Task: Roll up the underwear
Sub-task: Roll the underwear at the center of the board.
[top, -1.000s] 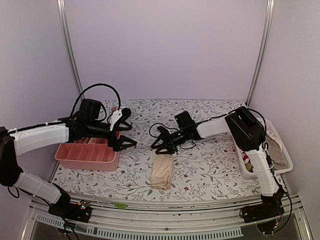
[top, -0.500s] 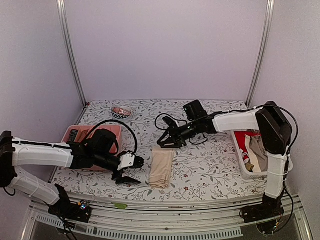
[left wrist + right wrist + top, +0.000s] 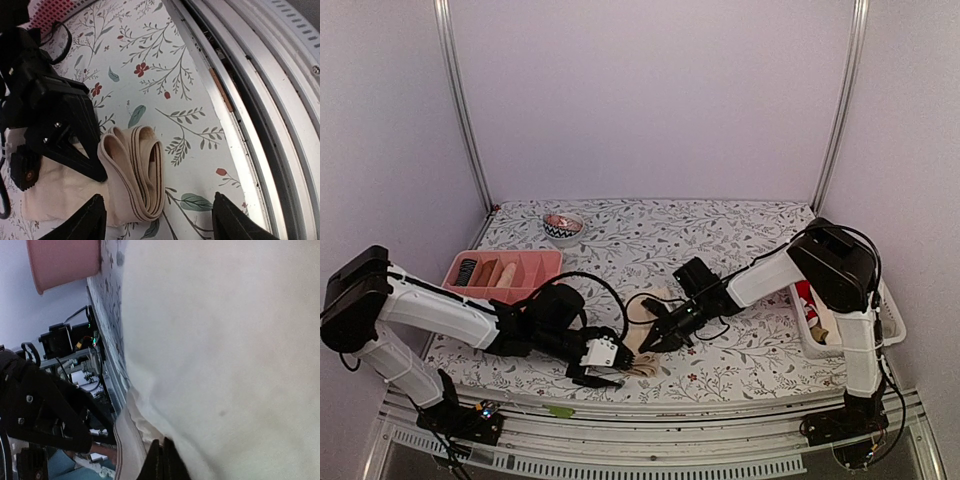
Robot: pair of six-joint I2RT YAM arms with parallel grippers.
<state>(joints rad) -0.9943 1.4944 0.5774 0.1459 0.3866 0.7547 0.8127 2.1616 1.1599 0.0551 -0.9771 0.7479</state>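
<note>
A beige underwear (image 3: 642, 352) lies folded into a long strip on the floral table near its front edge. The left wrist view shows its striped waistband end (image 3: 136, 176) doubled over. My left gripper (image 3: 604, 366) is low at that near end, open, its fingertips (image 3: 86, 224) standing either side of the waistband without touching it. My right gripper (image 3: 660, 336) comes in from the right and rests on the same garment. Its fingers (image 3: 161, 461) are shut together, with a small bunch of the cream cloth (image 3: 225, 340) gathered at their tips.
A pink divided tray (image 3: 470, 282) with rolled pieces stands at the left. A small patterned bowl (image 3: 563, 226) sits at the back. A white basket (image 3: 892, 318) of clothes is at the right edge. The metal front rail (image 3: 260, 100) runs close to the waistband.
My left arm swung from above the pink tray down to the near end of the underwear and narrowed a little. My right gripper moved nearer along the cloth and shut.
</note>
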